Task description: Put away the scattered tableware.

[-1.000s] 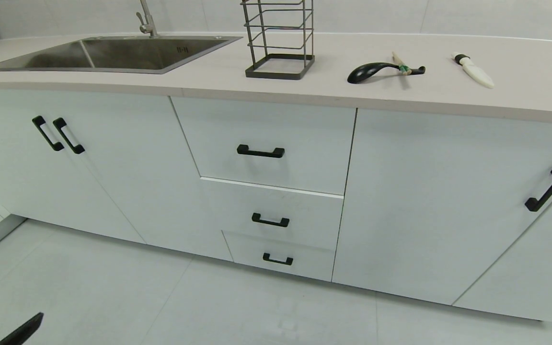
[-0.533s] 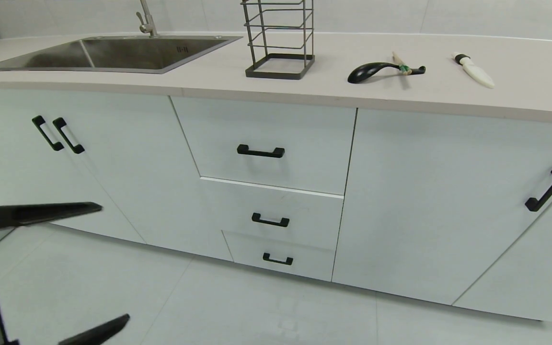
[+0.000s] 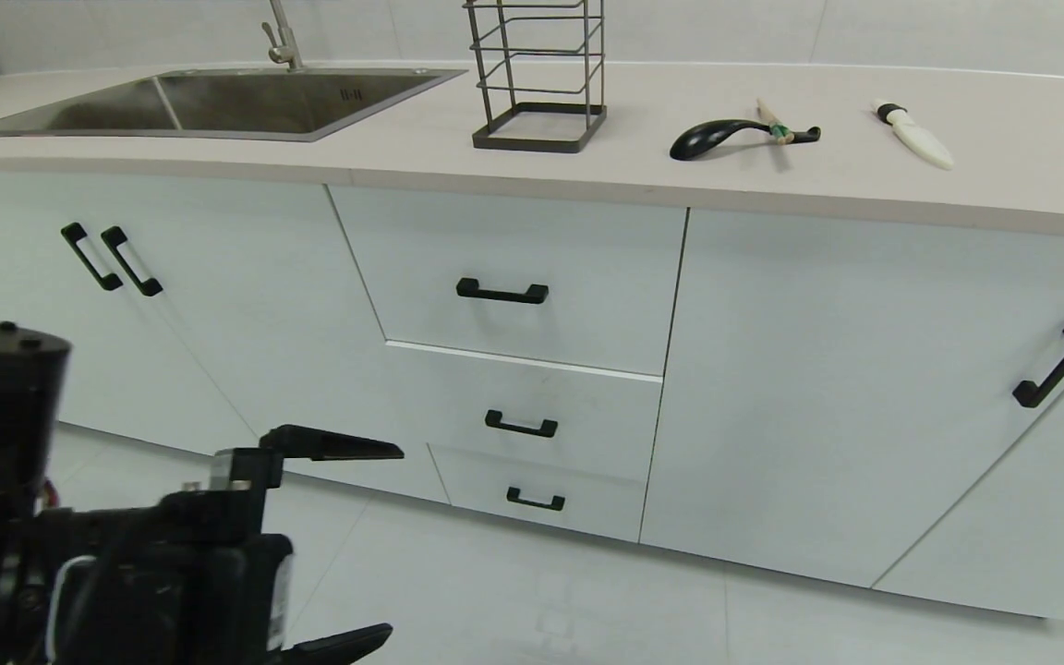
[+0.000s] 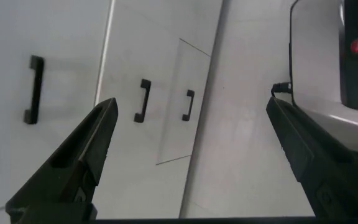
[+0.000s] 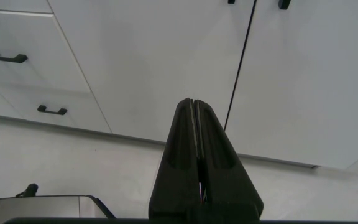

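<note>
Well below and left of the wire rack (image 3: 532,145), left gripper (image 3: 393,540) (image 4: 191,106) spread wide open before the cabinet drawers; on the table (image 3: 403,157) right of that rack, black spoon (image 3: 712,139) with chopsticks (image 3: 772,120) crossing its handle, white knife (image 3: 915,140) farther right; right gripper (image 5: 194,102) pressed closed, facing the cabinet doors.

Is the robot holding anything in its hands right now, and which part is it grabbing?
Nothing. The left gripper is open and empty, the right gripper is shut on nothing.
</note>
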Motion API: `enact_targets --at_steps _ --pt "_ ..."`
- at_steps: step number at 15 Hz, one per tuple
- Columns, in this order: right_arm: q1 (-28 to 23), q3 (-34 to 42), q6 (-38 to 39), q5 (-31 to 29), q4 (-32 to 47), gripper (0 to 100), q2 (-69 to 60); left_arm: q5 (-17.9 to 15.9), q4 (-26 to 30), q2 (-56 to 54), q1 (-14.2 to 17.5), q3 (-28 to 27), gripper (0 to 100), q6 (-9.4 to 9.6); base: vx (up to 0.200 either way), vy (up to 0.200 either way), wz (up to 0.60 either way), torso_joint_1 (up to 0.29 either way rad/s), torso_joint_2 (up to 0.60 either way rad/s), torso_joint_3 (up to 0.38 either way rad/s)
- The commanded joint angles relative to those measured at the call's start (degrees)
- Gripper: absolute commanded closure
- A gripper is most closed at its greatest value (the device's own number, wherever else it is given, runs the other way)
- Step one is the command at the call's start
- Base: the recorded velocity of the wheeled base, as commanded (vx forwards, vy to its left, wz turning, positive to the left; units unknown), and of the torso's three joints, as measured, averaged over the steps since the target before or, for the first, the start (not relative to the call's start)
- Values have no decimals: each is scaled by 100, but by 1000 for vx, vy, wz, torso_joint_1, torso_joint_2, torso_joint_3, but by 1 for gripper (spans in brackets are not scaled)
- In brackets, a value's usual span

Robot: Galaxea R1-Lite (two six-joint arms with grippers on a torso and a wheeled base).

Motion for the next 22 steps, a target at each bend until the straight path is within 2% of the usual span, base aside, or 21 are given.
enact_targets --at_steps 1,5,7,8,10,11,18,22 --pt "0 0 -1 1 0 100 7 32 -174 1299 34 -178 0 441 0 0 0 0 0 0" --pt "0 0 -1 1 0 100 7 23 -165 2415 34 -828 0 687 0 0 0 0 0 0" --pt "0 0 -1 1 0 100 7 32 -174 2450 43 -819 0 582 0 0 0 0 0 0" --pt "0 0 -1 1 0 100 7 41 -200 2494 227 -819 0 467 0 0 0 0 0 0" --pt "0 0 -1 1 0 100 7 128 -517 2820 526 -855 0 476 0 0 0 0 0 0" --pt "0 0 -1 1 0 100 7 164 -710 3039 570 -855 0 476 0 0 0 0 0 0" --pt "0 0 -1 1 0 100 7 216 -851 3707 561 -1206 0 476 0 0 0 0 0 0" --pt "0 0 -1 1 0 100 7 225 -1343 4120 658 -1294 0 441 0 0 0 0 0 0"
